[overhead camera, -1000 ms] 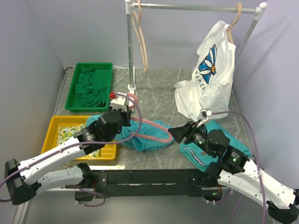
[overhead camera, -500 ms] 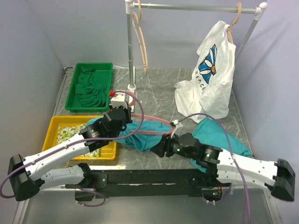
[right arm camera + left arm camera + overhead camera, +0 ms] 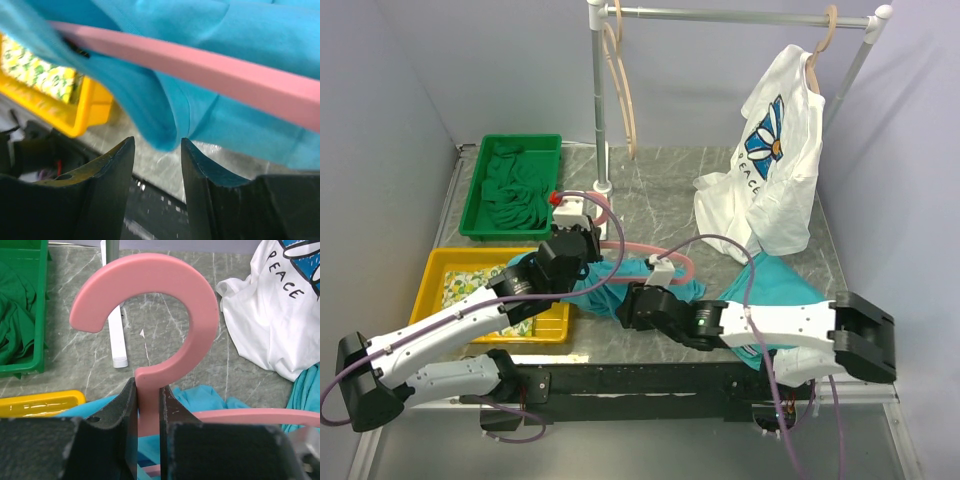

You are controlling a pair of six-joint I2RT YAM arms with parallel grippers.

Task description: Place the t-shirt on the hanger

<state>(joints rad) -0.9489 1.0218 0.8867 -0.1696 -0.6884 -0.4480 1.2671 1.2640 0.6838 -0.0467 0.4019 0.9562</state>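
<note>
My left gripper (image 3: 582, 240) is shut on the neck of the pink hanger (image 3: 642, 250), just below its hook; the wrist view shows the hook (image 3: 200, 315) upright above my jaws (image 3: 148, 400). The turquoise t-shirt (image 3: 620, 292) lies bunched under and over the hanger's arm, near the table's front. My right gripper (image 3: 628, 308) is open at the shirt's front edge. In the right wrist view a hanging fold of the shirt (image 3: 165, 130) dips between my fingertips (image 3: 157, 150), below the hanger's pink bar (image 3: 200, 65).
A green tray (image 3: 485, 215) of dark green cloth and a yellow tray (image 3: 430, 275) stand at the left. The rack (image 3: 599, 100) at the back carries wooden hangers and a white flower-print t-shirt (image 3: 775, 170). A teal garment (image 3: 790, 290) lies under my right arm.
My right arm has swung left from the teal garment to the turquoise shirt's front edge. My left gripper has kept hold of the hanger and shifted slightly.
</note>
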